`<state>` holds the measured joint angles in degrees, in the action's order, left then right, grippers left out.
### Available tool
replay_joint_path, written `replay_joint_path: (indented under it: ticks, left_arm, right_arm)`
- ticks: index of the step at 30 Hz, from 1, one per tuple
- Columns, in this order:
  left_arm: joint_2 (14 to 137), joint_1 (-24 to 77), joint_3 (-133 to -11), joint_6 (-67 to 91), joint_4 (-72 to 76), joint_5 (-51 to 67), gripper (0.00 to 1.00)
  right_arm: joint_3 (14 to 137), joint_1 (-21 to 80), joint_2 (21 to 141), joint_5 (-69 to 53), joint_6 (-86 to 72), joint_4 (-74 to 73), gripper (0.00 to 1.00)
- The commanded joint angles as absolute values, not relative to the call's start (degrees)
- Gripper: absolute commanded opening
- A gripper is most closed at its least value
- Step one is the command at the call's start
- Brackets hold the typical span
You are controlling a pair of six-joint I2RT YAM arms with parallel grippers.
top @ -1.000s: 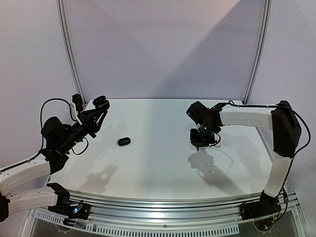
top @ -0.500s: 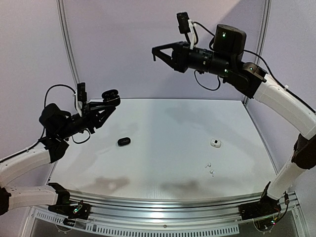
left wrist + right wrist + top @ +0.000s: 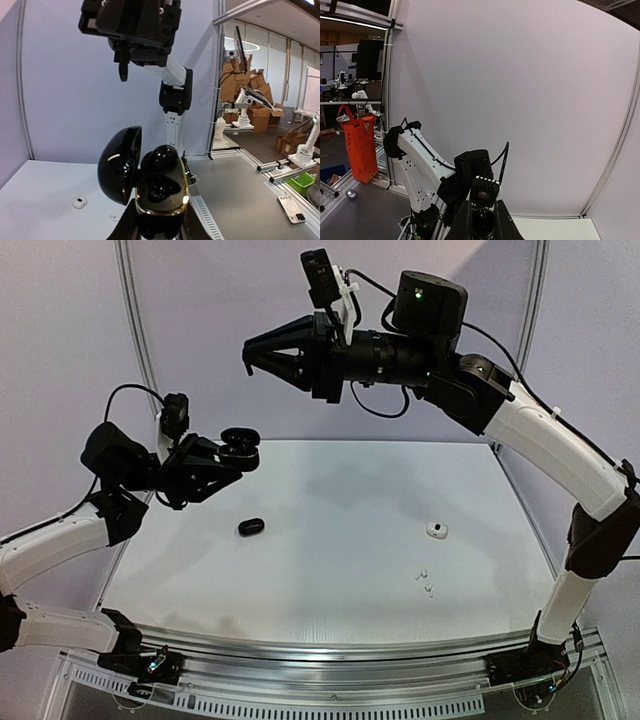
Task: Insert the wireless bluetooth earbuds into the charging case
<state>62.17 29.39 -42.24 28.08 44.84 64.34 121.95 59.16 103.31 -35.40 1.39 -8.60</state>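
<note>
My left gripper (image 3: 228,454) is shut on an open black charging case (image 3: 240,443) with a gold rim and holds it in the air over the table's left side. In the left wrist view the case (image 3: 160,200) has its lid swung left, one glossy black earbud (image 3: 164,156) sits in the upper slot, and the lower slot is empty. My right gripper (image 3: 262,360) is high above the table and points left toward the case. Its fingers stand close together in the right wrist view, with a small glossy black earbud (image 3: 483,223) between them. Two white earbuds (image 3: 426,582) lie at the front right.
A closed white case (image 3: 436,530) lies on the table (image 3: 330,490) at the right, behind the white earbuds. A closed black case (image 3: 251,526) lies left of centre. The right gripper (image 3: 122,65) hangs above the held case. Booth walls and upright rails stand behind.
My right arm rose from the table near the white case to high in the air and swung left. My left arm lifted the open case up and to the right.
</note>
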Motion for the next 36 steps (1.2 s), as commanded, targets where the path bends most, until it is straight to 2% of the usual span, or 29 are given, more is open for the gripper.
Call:
replay_joint_path:
  ticks: [1, 20, 24, 30, 36]
  left_arm:
    - [63.93, 31.46, -44.39, 29.25, 45.93, 70.57, 0.00]
    - [69.23, 34.19, -48.74, 26.05, 45.71, 72.76, 0.00]
    - [69.39, 34.41, -48.57, 26.34, 45.70, 72.11, 0.00]
    - [68.23, 34.58, -47.14, 24.84, 44.69, 66.53, 0.00]
    - [67.34, 34.54, -46.68, 21.49, 43.24, 62.00, 0.00]
  right_arm:
    - [123.60, 60.26, 104.05, -39.18, 6.17, -12.24, 0.00]
    - [122.22, 62.13, 106.89, -43.95, 9.67, -13.07, 0.01]
    - [120.52, 62.39, 106.70, -42.66, 10.87, -13.18, 0.01]
    - [114.04, 63.15, 103.46, -36.98, 7.10, -3.50, 0.01]
    - [112.55, 65.57, 101.99, -32.17, 7.57, -4.54, 0.01]
